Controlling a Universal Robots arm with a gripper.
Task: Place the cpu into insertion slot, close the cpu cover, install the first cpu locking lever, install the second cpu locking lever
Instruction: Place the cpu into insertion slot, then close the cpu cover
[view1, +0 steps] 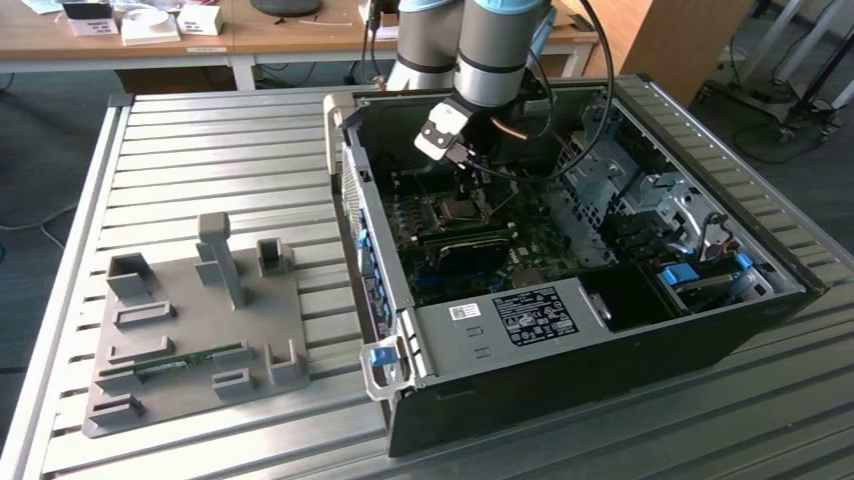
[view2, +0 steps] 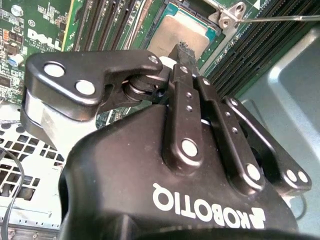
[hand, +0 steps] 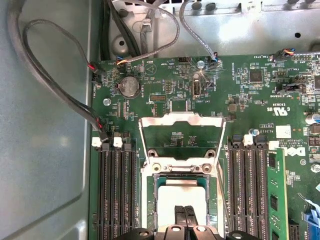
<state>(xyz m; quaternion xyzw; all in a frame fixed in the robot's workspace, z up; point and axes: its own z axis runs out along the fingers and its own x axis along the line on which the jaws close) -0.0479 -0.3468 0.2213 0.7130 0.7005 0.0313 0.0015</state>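
Observation:
The cpu (hand: 180, 190) lies flat in the insertion slot (hand: 150, 200), silver-grey top up; in the second wrist view the cpu (view2: 181, 31) sits just beyond my fingertips. My gripper (hand: 186, 214) is shut, with its tips together over the chip's near edge. Whether they touch it I cannot tell. The cpu cover (hand: 182, 119) is swung open away from the socket, and green board shows through its window. A thin locking lever (view2: 280, 18) sticks out beside the cover's tab. In the exterior view my gripper (view1: 463, 172) hangs inside the open case above the socket (view1: 461, 208).
Black memory slots (hand: 114, 190) flank the socket on both sides, one with a green module (hand: 276, 195). Grey cables (hand: 55, 85) loop along the case wall. A grey fixture plate (view1: 187, 330) lies on the slatted table at the exterior view's left.

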